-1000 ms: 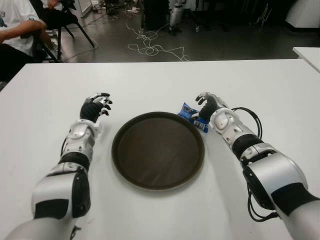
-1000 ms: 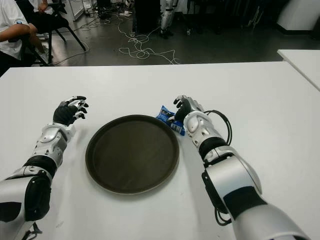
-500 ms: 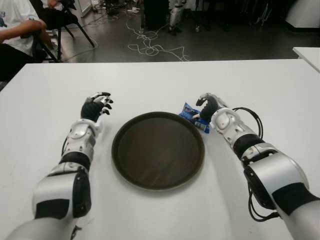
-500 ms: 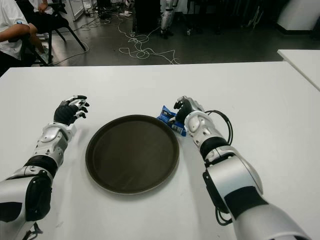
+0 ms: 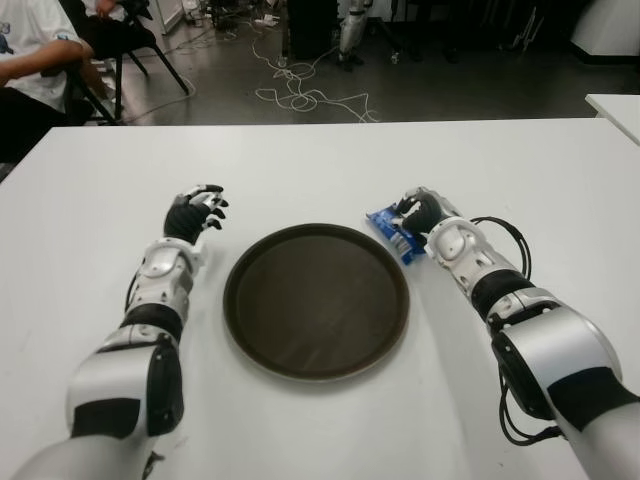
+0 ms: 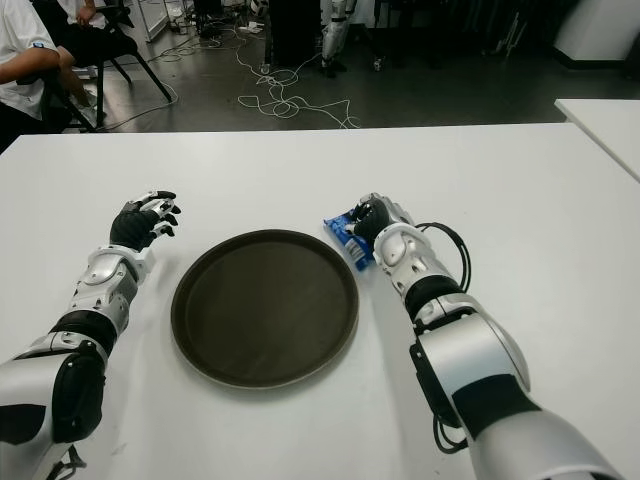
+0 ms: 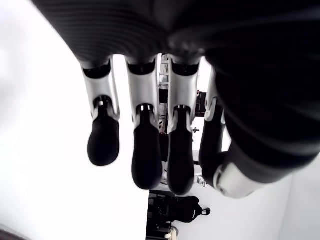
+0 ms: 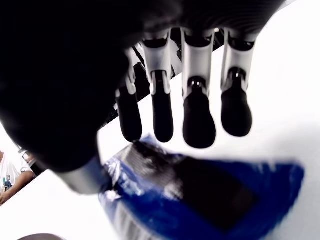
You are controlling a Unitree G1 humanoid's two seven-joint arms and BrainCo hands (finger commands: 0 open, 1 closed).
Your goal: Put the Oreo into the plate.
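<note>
Table point(image 5: 320, 160): white, bare apart from the items below.

Plate point(image 5: 245, 320): dark, round, shallow-rimmed, empty, lying on the table between the two arms. Position unchanged from the earlier frames.

Oreo point(image 5: 391, 229): small blue packet, lying on the table just beside the plate's far right rim, outside it. A second ago it lay slanted with its near end touching the rim line; now it shows slightly farther to the robot's right and more covered by the hand.

Right hand point(image 5: 418, 212): placed over the Oreo from the right side. Compared with a second ago, the hand has shifted a little to the right and lowered over the packet, and its dark fingers now overlap the blue wrapper. In the right wrist view the fingers point(image 8: 198, 117) hang extended above the packet point(image 8: 200, 200), side by side, with the thumb close to the wrapper's edge; the wrapper is not enclosed, so the hand reads as uncurled and not yet gripping.

Left hand point(image 5: 193, 212): shows on the left of the plate, well apart from it, barely changed from earlier. Left wrist view shows its fingers point(image 7: 145, 150) loosely extended and holding nothing.

Person point(image 5: 35, 55): seated beyond the table's far left corner, white shirt.

Cables point(image 5: 300, 95): on the floor beyond the table.
</note>
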